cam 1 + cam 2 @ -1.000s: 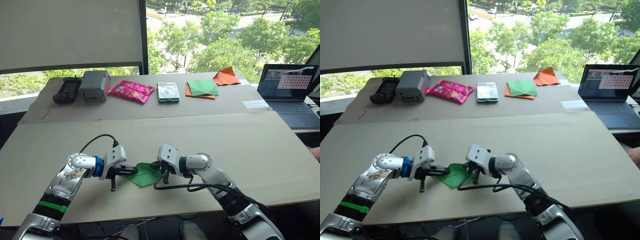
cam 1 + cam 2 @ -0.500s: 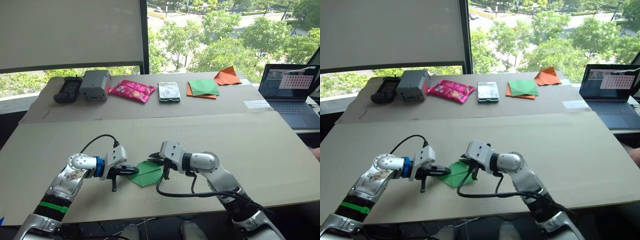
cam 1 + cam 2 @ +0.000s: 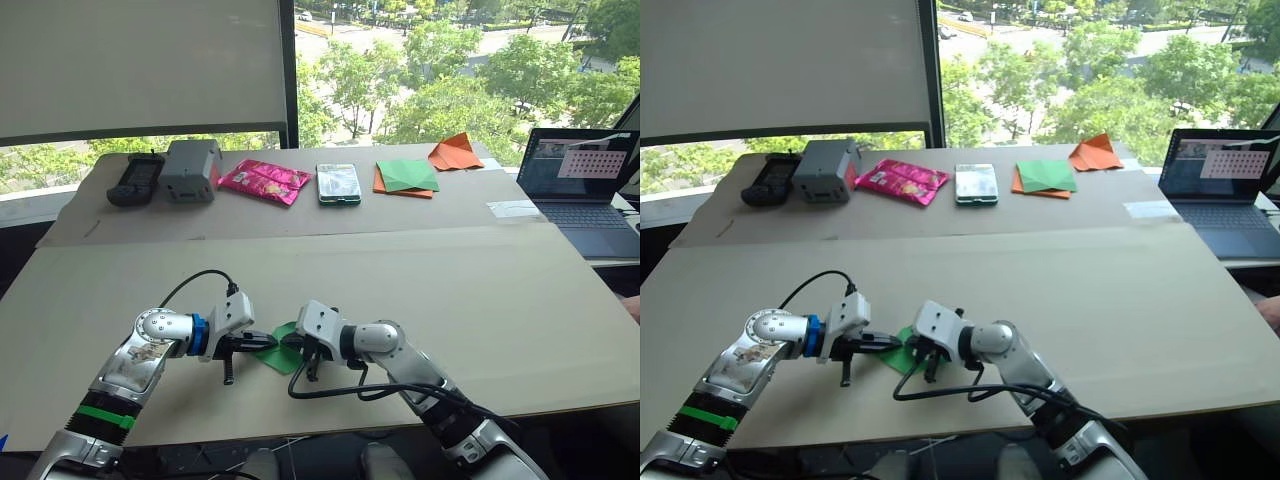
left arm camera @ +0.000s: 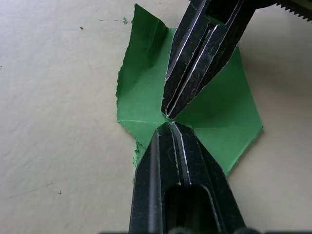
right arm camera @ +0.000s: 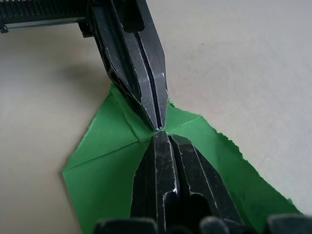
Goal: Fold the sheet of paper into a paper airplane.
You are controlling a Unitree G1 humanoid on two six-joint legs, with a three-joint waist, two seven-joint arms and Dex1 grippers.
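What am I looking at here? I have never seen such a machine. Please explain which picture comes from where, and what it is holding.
This is a two-armed robot at a table covered in cardboard. The two wide pictures come from cameras on its head, looking down over its arms. The two close pictures come from cameras on its wrists.

The left gripper and the right gripper meet tip to tip over a creased sheet of paper, bright green, lying flat on the table. Both pairs of jaws are shut, and their tips press on the paper where its creases meet.

At the far side lie a black handset, a grey box, a pink packet, a small clear-lidded case, green paper on orange paper and a folded orange paper. A laptop stands on the right.
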